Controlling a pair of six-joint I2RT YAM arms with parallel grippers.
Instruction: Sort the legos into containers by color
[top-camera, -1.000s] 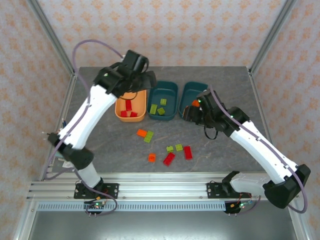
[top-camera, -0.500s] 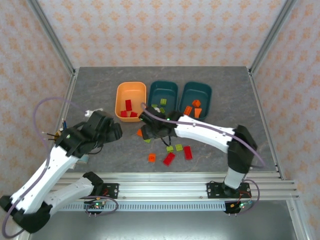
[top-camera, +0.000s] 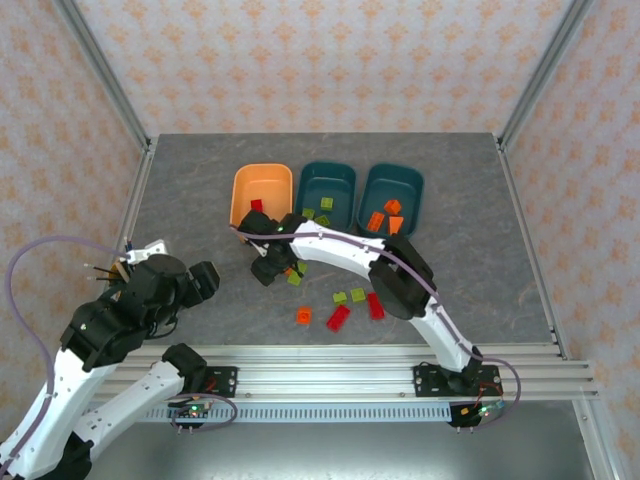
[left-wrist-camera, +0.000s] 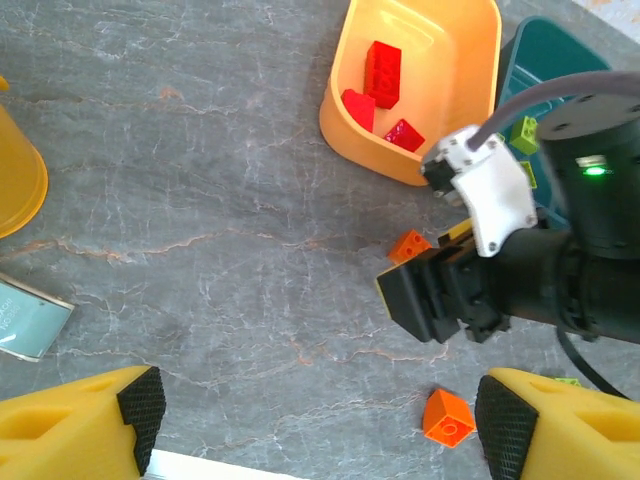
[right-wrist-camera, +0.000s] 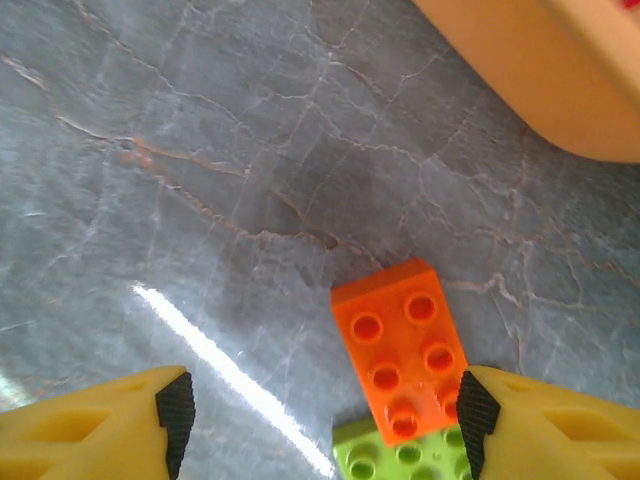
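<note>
So, both grippers are off the trays right now. The right gripper (right-wrist-camera: 320, 420) is down low over the table (top-camera: 200, 180), just in front of the light orange tray (top-camera: 260, 180). Its jaws are spread and nothing is clamped. An orange brick (right-wrist-camera: 405, 345) lies flat on the table between the fingers, way over toward one of them (its corner runs in right by that pad, can't tell if they actually touch). A yellow-green brick (right-wrist-camera: 395, 462) sits right against one end of that orange one.

The left gripper (left-wrist-camera: 320, 412) hovers over the near left part of the table. Its jaws are wide apart and empty, with just bare stone between the fingertips. Its wrist camera looks across at the right gripper moving near the orange brick. A small orange piece (left-wrist-camera: 447, 417) lies closer in, near one of the left fingers. A yellow cup (left-wrist-camera: 15, 175) sits at the left edge of that view.

Sorting so far:
- three red bricks (left-wrist-camera: 383, 72) in the light orange tray
- yellow-green ones (top-camera: 325, 204) in the middle teal tray (top-camera: 335, 180)
- orange ones (top-camera: 392, 207) in the right teal tray (top-camera: 400, 185)

Loose on the table in front of the trays, apart from the pair under the right gripper and the small orange piece, are a red brick (top-camera: 338, 318), another red one (top-camera: 375, 305), and two yellow-green pieces (top-camera: 340, 297) side by side between them.
</note>
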